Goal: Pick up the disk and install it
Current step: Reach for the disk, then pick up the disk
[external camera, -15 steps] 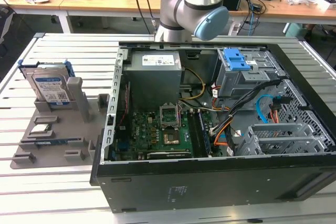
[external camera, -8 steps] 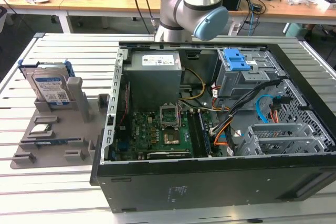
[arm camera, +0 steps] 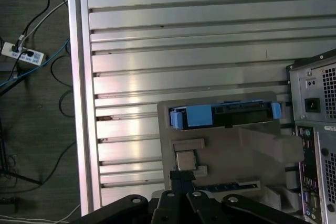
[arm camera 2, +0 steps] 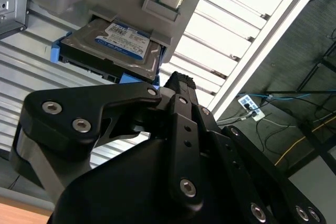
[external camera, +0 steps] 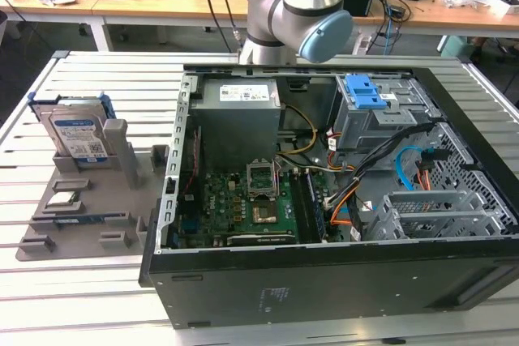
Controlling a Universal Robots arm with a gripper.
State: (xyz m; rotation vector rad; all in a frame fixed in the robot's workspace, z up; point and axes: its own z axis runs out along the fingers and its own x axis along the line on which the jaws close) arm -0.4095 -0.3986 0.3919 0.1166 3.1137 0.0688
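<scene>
I see the gripper (arm camera: pixel 182 178) empty, fingers pressed together. The disk (external camera: pixel 79 135) stands in its grey holder (external camera: pixel 91 204), untouched.

Bright, even overhead light fills the exterior view. The slatted table (external camera: pixel 97 313) reflects it in pale bands at lower left, while the inside of the open computer case (external camera: pixel 324 289) sits in shadow. In the second wrist view the table blows out to white glare behind the dark, underlit gripper (arm camera 2: pixel 181 80). In the first wrist view the floor (arm camera: pixel 37 129) is dim.
</scene>
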